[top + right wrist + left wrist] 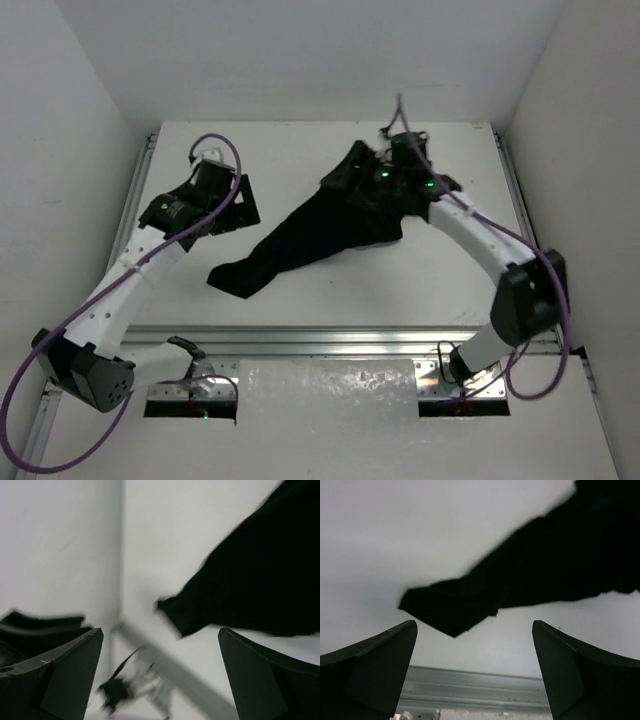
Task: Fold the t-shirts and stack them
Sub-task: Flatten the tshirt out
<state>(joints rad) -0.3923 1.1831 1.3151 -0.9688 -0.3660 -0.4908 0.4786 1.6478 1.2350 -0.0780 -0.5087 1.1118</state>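
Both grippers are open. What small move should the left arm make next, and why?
Probably the left gripper should ease forward and down onto the near tip of the black t-shirt. The shirt lies crumpled in a long heap on the table, not spread flat, and that tip sits just ahead of its open jaws. The right gripper, also open, holds nothing.

Matt cloth t-shirt (318,236), smooth table (300,160)
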